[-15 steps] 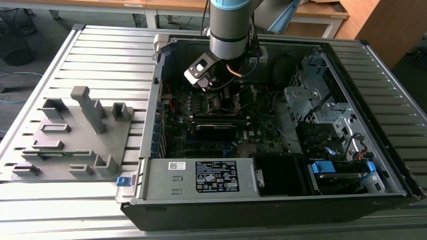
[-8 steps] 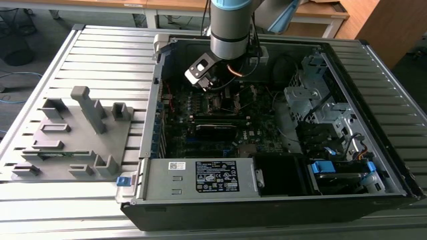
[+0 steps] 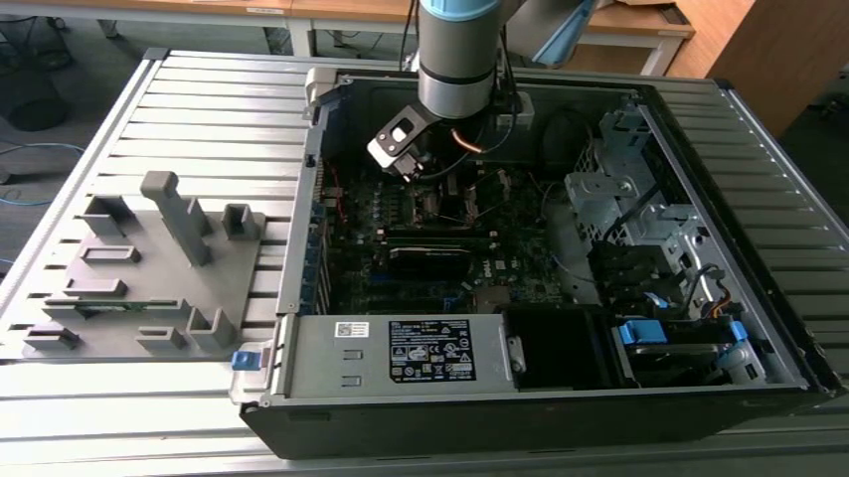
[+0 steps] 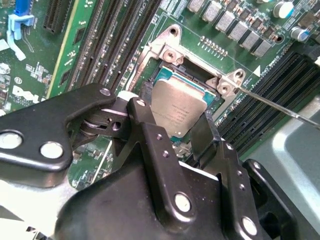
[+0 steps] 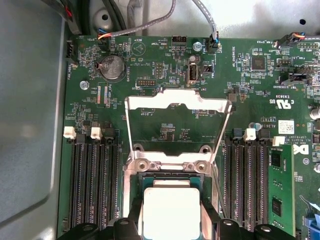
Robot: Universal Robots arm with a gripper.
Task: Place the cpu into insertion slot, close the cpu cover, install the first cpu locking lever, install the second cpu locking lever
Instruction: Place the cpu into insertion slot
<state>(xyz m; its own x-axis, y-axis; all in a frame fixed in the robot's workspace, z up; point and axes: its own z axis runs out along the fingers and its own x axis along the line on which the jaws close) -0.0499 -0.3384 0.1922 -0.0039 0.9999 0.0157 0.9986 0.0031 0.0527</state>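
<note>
Fingers (image 4: 150,137) on cpu (image 4: 177,110), cpu cover (image 5: 177,101) open

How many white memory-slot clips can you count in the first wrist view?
4. Two white clips end the memory slots on one side of the open cpu cover; two more on the other. Others may be hidden.
</note>
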